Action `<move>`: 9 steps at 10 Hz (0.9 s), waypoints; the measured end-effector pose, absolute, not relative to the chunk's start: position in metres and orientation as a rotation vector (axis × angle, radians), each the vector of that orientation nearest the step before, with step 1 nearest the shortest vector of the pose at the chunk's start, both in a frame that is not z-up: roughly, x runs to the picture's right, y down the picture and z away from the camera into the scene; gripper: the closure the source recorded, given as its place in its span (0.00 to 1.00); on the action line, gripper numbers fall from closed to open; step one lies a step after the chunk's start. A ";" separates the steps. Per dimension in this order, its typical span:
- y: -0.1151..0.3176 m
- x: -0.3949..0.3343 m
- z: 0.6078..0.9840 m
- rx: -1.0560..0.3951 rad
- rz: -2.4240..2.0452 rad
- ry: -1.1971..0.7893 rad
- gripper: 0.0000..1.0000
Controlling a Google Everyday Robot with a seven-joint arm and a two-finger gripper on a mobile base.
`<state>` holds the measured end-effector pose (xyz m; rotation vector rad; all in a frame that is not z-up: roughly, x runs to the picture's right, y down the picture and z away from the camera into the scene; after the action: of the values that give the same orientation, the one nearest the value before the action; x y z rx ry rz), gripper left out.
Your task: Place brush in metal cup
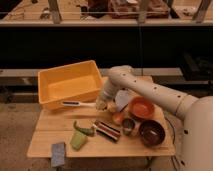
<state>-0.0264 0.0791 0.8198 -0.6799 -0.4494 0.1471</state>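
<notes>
Watching my claw (101, 105) clenching one end of brush (75, 103), near middle of surface (45, 136), just in front of yellow bin (70, 82). Brush lying roughly level, pointing toward left edge. Metal cup (128, 125) standing upright toward front right, between striped dark block (107, 130) and dark bowl (151, 133), apart from brush. Orange bowl (141, 107) sitting just behind cup.

warm, dim light falls from above, brightest on the yellow bin (70, 82) and the table (47, 131), while the band at 12 o'clock sinks to near black. the whole view is soft and grainy. the gripper (101, 105), at the bin's 4 o'clock corner, melts into the pale arm (150, 92), and a faint shine sits on the cup (128, 125).
</notes>
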 end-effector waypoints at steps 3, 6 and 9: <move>0.084 0.004 0.816 -0.688 0.168 -0.465 0.84; 0.094 0.035 0.809 -0.693 0.184 -0.447 0.84; 0.109 0.071 0.807 -0.717 0.258 -0.408 0.84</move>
<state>0.0712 0.1091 0.8073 -0.7168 -0.4082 0.2582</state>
